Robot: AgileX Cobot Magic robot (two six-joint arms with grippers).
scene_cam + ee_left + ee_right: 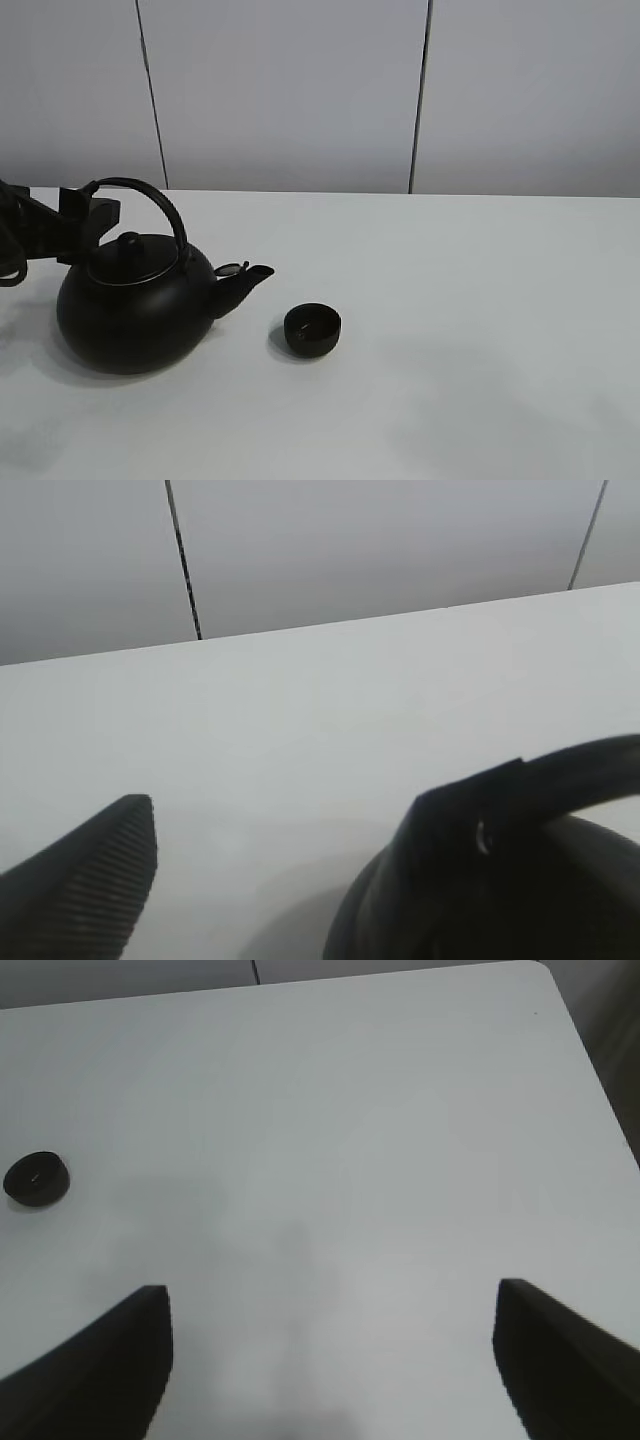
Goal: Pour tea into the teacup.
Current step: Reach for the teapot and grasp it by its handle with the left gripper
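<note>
We are holding the left jaws wide beside the handle [590, 762] of the teapot [130, 315], ready to grip for pouring, while the teacup [313, 330] is sitting past the spout [240, 285], well apart from our wide right jaws.

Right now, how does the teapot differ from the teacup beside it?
The teapot is far larger than the teacup. The teapot has an arched handle, a knobbed lid and a spout; the teacup is handleless and open-topped. The teapot is bulbous, the teacup low and bowl-like. Both are round, matte black and stand upright on the white table.
</note>
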